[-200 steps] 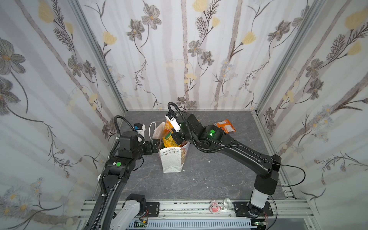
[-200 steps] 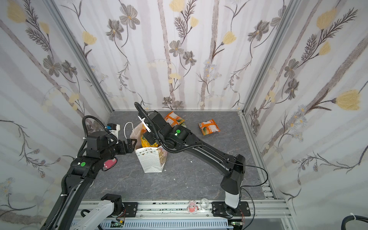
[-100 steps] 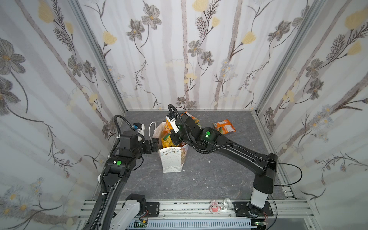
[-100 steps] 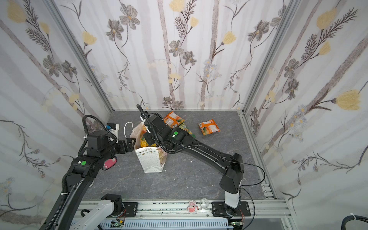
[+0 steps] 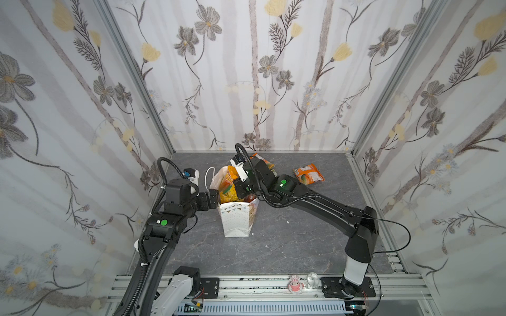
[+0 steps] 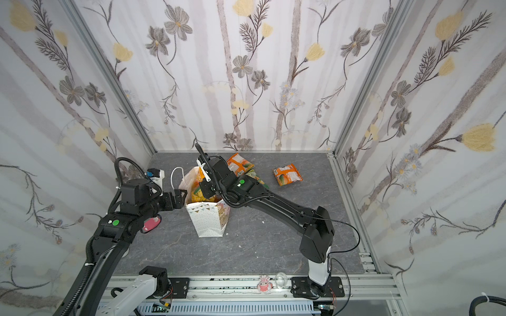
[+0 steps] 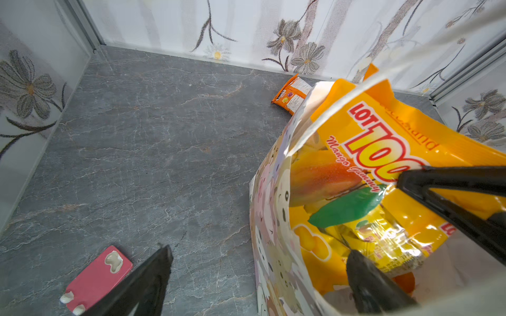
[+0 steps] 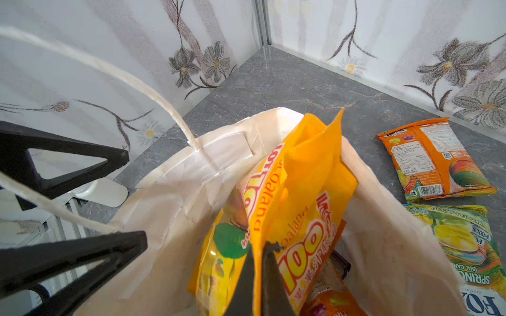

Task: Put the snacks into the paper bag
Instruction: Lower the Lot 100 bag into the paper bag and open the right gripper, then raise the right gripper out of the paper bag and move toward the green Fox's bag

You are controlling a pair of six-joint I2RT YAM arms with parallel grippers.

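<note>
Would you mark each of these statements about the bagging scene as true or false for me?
1. The right gripper is shut on a yellow-orange packet in the mouth of the paper bag. True.
2. The left gripper is clamped shut on the bag's cord handle. False: it is open, with the bag's wall between its jaws.
3. Every snack is inside the bag. False: an orange packet and a green packet lie on the table.
4. The paper bag stands upright. True.
5. The pink object is inside the bag. False: it lies on the table beside the bag.
</note>
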